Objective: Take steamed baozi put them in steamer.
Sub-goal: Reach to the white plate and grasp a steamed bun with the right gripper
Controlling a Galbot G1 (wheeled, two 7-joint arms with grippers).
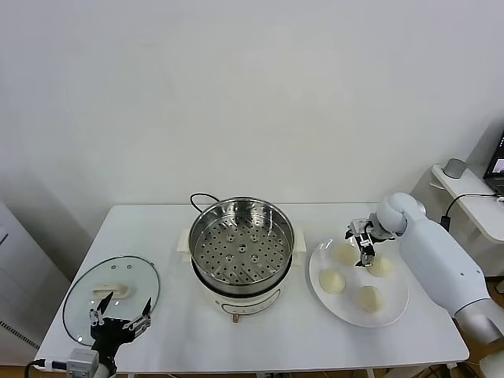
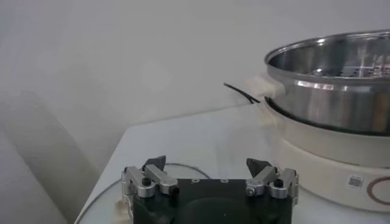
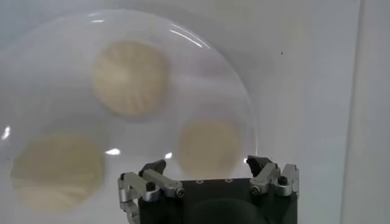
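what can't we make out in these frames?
- Head view: right gripper covers part of a bun on the plate.
- Right wrist view: only three buns show; the fourth is cut off by the frame edge.
- Left wrist view: steamer floor hidden behind its wall.

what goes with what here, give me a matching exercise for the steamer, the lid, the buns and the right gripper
Things:
1. steamer
2. lid
3. buns
4. right gripper

States:
a. on the white plate
b. open, above the buns
c. empty, mid-table
d. flat on the table, at the robot's left

Pairs: 1-c, 2-d, 3-a, 4-b
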